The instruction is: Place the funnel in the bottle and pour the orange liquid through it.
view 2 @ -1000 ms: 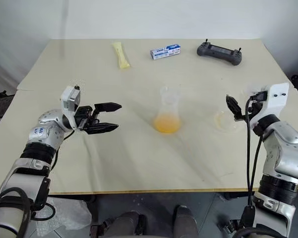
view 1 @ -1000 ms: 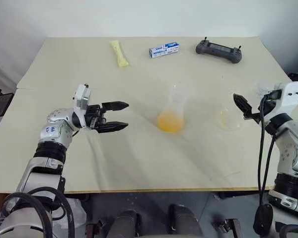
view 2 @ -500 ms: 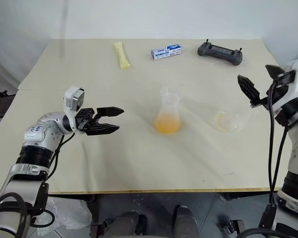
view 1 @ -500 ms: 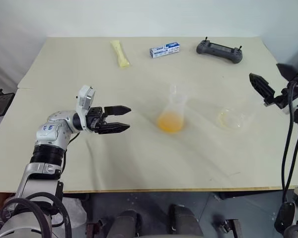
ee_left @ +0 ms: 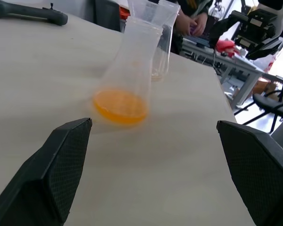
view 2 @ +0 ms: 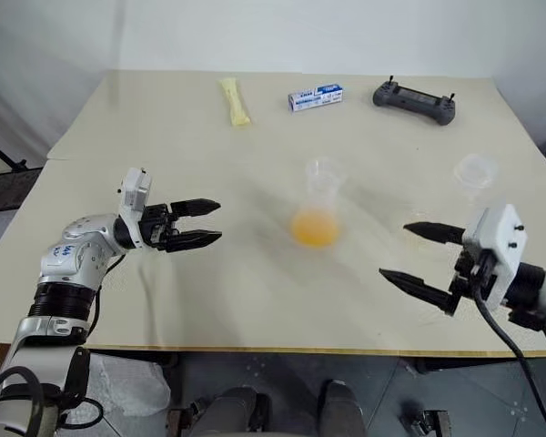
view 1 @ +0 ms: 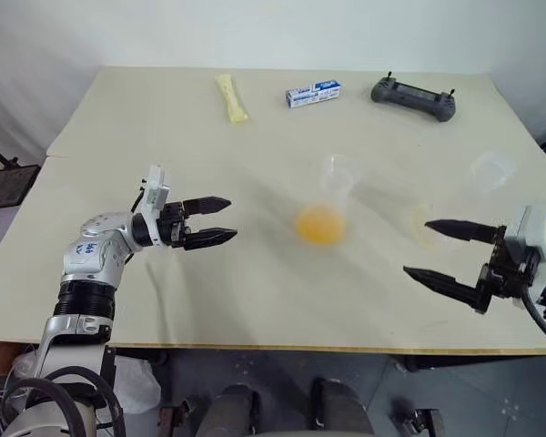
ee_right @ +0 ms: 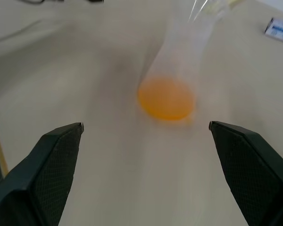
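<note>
The left gripper [view 1: 220,221] hovers empty with jaws spread, aimed at the bottle [view 1: 325,208] at table centre. The orange liquid [view 1: 319,224] already pools in its base, suggesting the pour is finished. The funnel [view 2: 474,170] sits in the bottle's mouth. The right gripper [view 1: 434,250] hangs wide and empty near the front edge.

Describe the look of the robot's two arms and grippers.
Both arms are silver-grey metal with black ribbed joint rings. The left gripper and right gripper each have two long, pointed black fingers with textured pads and a white camera block at the wrist. A black cable trails from the right wrist; the left forearm bears a small blue marking.
</note>
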Robot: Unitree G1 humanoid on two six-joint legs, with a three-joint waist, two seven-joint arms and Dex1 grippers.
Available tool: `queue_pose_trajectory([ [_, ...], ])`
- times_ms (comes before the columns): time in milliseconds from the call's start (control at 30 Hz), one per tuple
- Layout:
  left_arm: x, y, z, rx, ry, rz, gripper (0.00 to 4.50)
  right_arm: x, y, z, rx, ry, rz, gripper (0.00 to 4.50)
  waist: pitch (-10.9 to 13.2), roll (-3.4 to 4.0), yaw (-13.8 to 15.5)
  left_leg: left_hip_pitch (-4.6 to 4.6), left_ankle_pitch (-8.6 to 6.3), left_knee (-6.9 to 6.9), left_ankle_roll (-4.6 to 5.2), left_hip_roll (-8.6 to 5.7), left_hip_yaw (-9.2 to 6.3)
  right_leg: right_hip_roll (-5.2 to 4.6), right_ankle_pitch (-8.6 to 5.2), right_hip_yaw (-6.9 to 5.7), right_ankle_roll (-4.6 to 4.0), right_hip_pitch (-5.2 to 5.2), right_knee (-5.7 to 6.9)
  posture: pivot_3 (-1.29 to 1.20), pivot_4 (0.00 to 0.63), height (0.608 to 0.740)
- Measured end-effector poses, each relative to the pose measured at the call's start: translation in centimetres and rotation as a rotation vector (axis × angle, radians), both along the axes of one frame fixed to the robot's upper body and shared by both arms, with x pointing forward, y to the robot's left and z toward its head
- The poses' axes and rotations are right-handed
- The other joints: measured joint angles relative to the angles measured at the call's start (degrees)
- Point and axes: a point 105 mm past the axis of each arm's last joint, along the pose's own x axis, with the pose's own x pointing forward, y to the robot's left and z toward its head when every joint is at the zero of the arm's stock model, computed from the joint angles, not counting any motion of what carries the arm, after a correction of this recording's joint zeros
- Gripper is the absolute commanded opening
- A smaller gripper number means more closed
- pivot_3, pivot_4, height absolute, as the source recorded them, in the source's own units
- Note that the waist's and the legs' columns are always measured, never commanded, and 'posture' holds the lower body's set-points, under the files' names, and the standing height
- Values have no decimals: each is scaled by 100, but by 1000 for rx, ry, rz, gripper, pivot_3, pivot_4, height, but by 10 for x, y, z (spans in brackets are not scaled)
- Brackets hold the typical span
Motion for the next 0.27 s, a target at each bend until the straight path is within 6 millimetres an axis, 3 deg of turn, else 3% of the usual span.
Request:
queue_pose_trajectory([
  [267,-3,14,-8,89,-58,-9,4500,-8,-14,-37,10,48,-77,4463,0,0,2,1,-1,-4,-2,1,0,1,0,-2,0,-3,0,0,150,740],
])
